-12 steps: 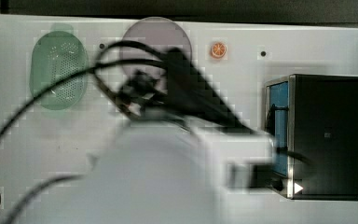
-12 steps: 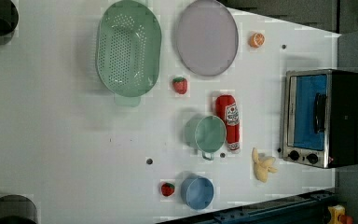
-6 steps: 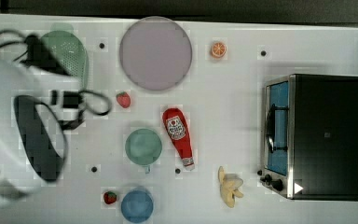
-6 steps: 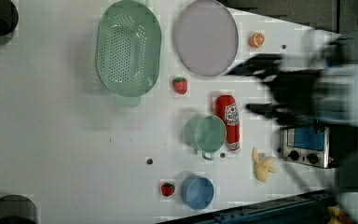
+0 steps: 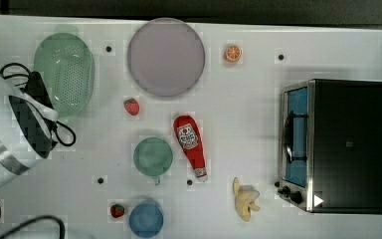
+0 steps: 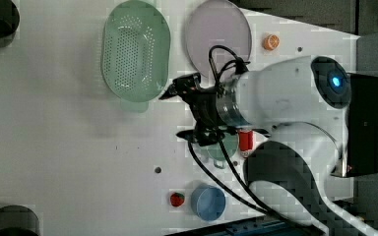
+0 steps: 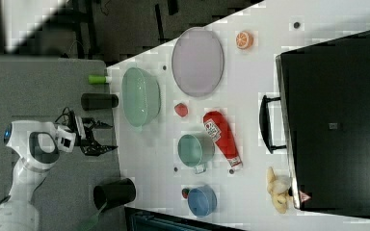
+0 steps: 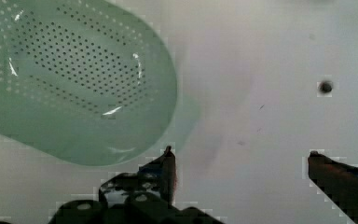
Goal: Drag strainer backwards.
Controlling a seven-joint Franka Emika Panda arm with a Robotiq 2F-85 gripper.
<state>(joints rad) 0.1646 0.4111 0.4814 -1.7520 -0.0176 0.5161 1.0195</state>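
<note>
Strainer [image 8: 74, 84] cropped in wrist view

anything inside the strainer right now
Nothing: the strainer basin shows only its small holes, and the wrist view agrees. The open gripper hangs beside its rim, not in it. What lies beneath the strainer is covered.

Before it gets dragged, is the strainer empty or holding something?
Empty: the strainer shows only its bare, hole-dotted basin in the left and wrist views.
</note>
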